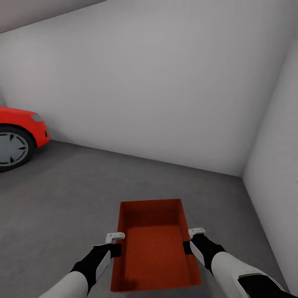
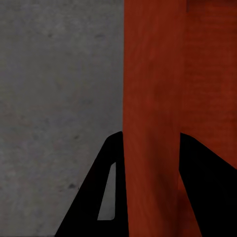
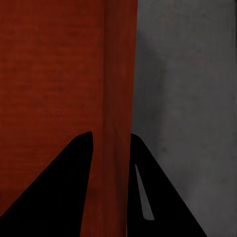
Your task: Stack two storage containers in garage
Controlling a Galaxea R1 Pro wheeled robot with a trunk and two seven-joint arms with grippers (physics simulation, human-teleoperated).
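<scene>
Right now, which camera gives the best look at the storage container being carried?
The head view: the whole open storage container shows, held between both arms above the floor. Each wrist view shows just one red side wall running between the jaws.

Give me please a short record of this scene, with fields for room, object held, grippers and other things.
room: garage, grey concrete floor, white walls
object held: one red-orange storage container, open top, empty
left gripper: shut on the container's left wall
right gripper: shut on its right wall
other things: red car at far left, partly in view
</scene>
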